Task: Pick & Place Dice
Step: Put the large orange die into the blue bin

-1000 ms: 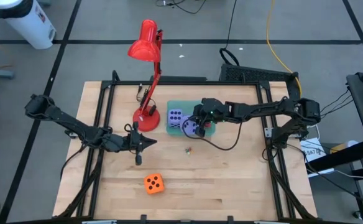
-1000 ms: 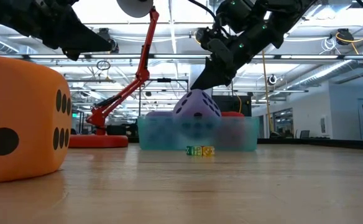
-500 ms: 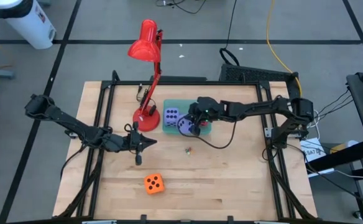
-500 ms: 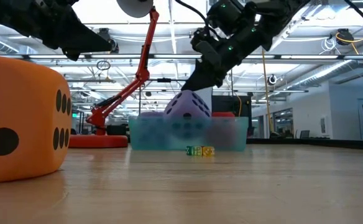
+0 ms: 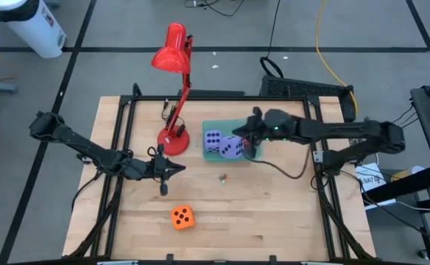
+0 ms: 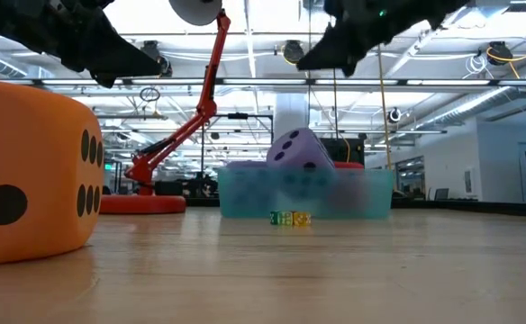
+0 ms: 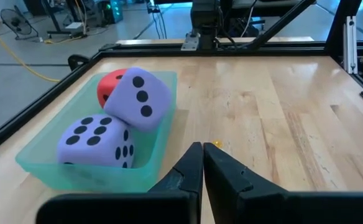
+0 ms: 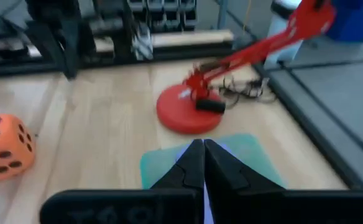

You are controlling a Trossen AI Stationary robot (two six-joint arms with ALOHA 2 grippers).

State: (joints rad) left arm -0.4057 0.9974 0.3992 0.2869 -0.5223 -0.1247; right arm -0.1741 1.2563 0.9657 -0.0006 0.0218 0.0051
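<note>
Dark right gripper (image 5: 249, 132) hovers above the tray (image 5: 219, 125), jaws pressed together, holding nothing.

The purple dice (image 7: 138, 98) are hiding most of the red die (image 7: 109, 84). The orange die (image 6: 31, 171) is running off the low view's left edge.

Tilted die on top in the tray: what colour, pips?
The tilted die is purple-blue with dark pips, resting in the teal tray. The left wrist view shows it best.
</note>
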